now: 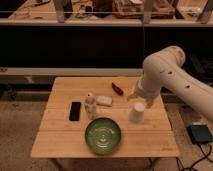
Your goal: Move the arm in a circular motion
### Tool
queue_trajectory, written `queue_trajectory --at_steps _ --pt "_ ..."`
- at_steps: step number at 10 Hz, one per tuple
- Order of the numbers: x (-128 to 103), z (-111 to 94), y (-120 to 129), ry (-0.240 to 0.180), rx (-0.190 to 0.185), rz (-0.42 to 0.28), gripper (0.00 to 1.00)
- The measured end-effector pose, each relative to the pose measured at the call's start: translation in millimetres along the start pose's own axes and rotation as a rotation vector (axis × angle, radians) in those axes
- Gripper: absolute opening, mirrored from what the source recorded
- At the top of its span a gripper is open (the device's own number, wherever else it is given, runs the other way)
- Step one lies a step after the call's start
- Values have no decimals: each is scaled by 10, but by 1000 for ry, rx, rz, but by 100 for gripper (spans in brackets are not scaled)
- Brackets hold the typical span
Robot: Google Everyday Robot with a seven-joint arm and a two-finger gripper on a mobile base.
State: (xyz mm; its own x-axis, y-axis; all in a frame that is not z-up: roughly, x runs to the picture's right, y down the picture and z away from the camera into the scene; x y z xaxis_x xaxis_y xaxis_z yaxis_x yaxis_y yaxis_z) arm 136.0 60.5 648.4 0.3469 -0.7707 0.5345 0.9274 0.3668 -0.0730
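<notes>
The large white arm point(167, 72) reaches in from the right over the wooden table point(60, 145). Its rounded joint stands above the table's right rear corner. The pale gripper point(134, 96) at its end points down and to the left. It hangs just above and behind a white cup point(137, 113), right of a small red object point(117, 89). It holds nothing that I can see.
On the table are a green bowl point(102, 135) at the front middle, a black phone point(75, 110), a small white bottle point(90, 105) and a white packet point(104, 101). A dark box point(200, 133) lies on the floor at right. Shelving stands behind.
</notes>
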Motion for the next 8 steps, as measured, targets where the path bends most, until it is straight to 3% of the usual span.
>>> queue_trajectory --at_steps 2,3,6,8 --pt "-50 293 -494 -68 79 -90 60" --pt "52 438 -804 -85 130 -145 60" --pt "570 629 -1370 -66 222 -254 60" --pt "964 705 -1503 -30 245 -283 60"
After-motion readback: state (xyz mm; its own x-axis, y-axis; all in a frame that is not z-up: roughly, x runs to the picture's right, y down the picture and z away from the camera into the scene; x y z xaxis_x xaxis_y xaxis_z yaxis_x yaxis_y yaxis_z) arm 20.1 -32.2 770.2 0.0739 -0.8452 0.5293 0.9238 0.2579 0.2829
